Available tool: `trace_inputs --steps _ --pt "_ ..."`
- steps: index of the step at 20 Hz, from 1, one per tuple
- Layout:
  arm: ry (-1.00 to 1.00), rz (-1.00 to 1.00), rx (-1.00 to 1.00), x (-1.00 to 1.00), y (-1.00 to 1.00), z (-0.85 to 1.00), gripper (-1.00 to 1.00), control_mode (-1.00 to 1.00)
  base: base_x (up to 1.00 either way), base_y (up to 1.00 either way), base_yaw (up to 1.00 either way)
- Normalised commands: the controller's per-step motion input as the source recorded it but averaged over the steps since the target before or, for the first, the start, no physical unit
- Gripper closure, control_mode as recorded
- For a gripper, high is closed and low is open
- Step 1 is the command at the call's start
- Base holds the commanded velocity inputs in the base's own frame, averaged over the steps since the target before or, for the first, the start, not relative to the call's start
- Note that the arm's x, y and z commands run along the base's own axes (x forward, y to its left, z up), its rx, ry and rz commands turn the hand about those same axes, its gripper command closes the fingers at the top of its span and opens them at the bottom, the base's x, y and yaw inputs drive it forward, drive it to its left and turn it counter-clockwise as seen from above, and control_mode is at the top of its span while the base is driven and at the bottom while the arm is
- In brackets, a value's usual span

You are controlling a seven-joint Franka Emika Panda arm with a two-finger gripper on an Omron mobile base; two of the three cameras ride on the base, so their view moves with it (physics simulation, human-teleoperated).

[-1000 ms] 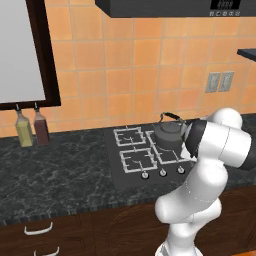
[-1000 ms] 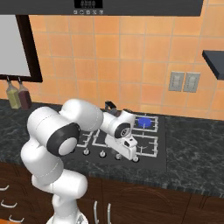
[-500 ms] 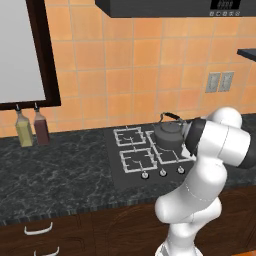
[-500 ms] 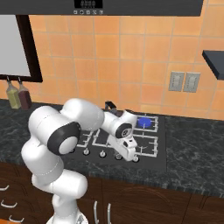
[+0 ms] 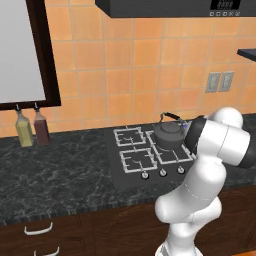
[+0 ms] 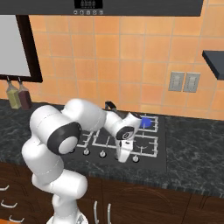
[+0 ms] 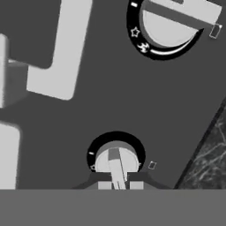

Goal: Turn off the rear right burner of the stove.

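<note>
1. The stove [image 5: 131,170] is a flat black panel set in the dark stone counter [image 5: 55,172], in front of the orange tile wall [image 5: 125,65].
2. The rear right burner [image 6: 146,122] is at the back right of the stove. It glows blue in the right base view.
3. A dark kettle [image 5: 169,134] sits on the grates, just left of that burner. The white arm hides part of it.
4. A row of small silver knobs runs along the front of the stove. 3 of them show in the left base view.
5. The gripper [image 6: 124,155] points down at the front of the stove, in the row of knobs.
6. In the hand view, the gripper [image 7: 117,184] is right at 1 knob [image 7: 116,160]. The fingertips sit close on both sides of the knob's raised bar.
7. I cannot tell if they squeeze the bar or just sit beside it.
8. A second knob [image 7: 170,24] is at the top of the hand view.
9. 2 bottles [image 5: 31,131] stand on the counter, far left, well apart from the stove.
</note>
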Motion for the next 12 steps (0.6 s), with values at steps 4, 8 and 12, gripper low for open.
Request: trace_inputs --steps 4,8,12 --pt "0.08 -0.76 0.00 0.00 0.00 -0.34 1.00 -1.00 0.00 0.00 0.00" --pt "0.10 -0.78 0.00 0.00 0.00 -0.38 1.00 -1.00 0.00 0.00 0.00" --pt "0.11 -0.82 0.00 0.00 0.00 -0.42 1.00 -1.00 0.00 0.00 0.00"
